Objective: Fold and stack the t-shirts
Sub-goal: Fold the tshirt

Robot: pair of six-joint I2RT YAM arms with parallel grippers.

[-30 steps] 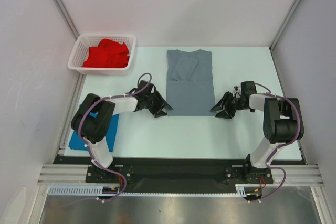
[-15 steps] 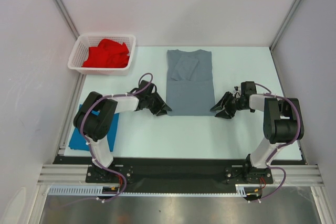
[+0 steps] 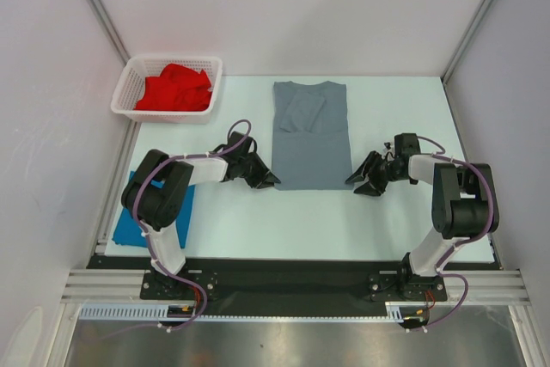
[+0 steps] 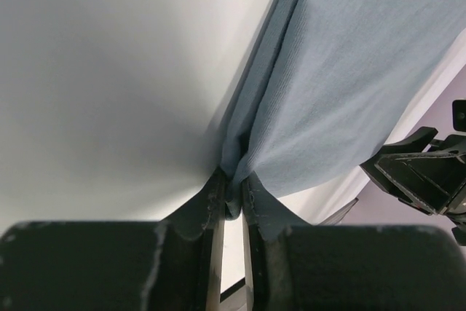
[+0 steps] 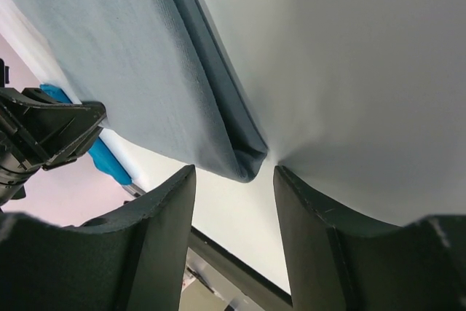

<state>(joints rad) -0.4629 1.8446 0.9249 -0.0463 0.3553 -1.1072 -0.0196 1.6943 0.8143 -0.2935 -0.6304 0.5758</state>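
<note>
The slate grey t-shirt (image 3: pixel 311 133) lies flat in the middle of the table, sides folded in, collar at the far end. My left gripper (image 3: pixel 271 181) is shut on its near left corner; the left wrist view shows the grey cloth (image 4: pixel 328 71) pinched between the fingers (image 4: pixel 207 202). My right gripper (image 3: pixel 354 183) is open at the near right corner; in the right wrist view the corner of the cloth (image 5: pixel 244 162) sits just ahead of the gap, untouched. The red t-shirt (image 3: pixel 174 88) lies crumpled in the basket. The blue t-shirt (image 3: pixel 142 221) lies folded at the near left.
The white mesh basket (image 3: pixel 131 92) stands at the far left corner of the table. Grey walls and metal frame posts close in the table on the left, right and back. The black rail (image 3: pixel 292 277) runs along the near edge.
My left gripper has crept slightly right and away onto the shirt's near left corner. My right gripper has barely moved. The shirt lies as before.
</note>
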